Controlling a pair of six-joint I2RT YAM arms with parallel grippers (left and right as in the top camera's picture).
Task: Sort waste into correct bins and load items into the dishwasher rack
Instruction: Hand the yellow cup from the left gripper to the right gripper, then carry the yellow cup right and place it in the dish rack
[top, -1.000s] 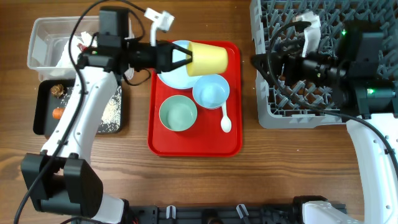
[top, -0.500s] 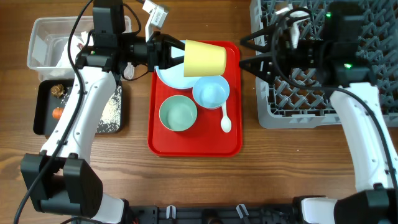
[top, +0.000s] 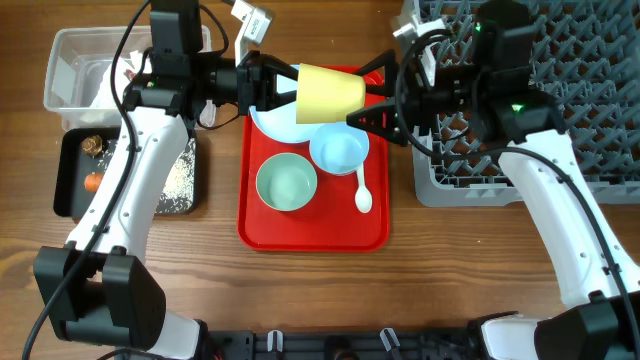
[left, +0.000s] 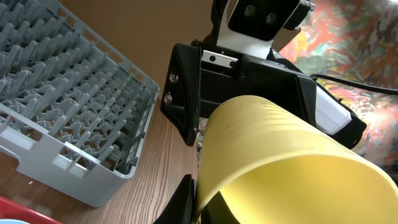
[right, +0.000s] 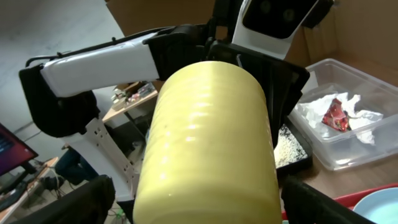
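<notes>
My left gripper (top: 292, 90) is shut on the rim of the yellow cup (top: 330, 93) and holds it on its side above the pale-blue plate (top: 272, 122). One jaw is inside the cup (left: 292, 168) and one outside. My right gripper (top: 358, 95) stands open, with a finger on each side of the cup's (right: 211, 137) base end and a gap showing at both fingers. Two bowls (top: 287, 183) (top: 340, 150) and the white spoon (top: 363, 196) lie on the red tray (top: 310, 235). The grey rack (top: 590, 90) is at the right.
At the left, the clear tub (top: 65, 70) holds the napkin (right: 320, 106) and the red wrapper (right: 336, 114). Below it, the black tray (top: 66, 200) holds rice (top: 180, 180), a carrot (top: 92, 182) and a brown lump (top: 93, 145).
My right arm has swung left from over the rack to the cup, and its fingers now straddle the cup. My left arm lifted the cup slightly, then stayed still.
</notes>
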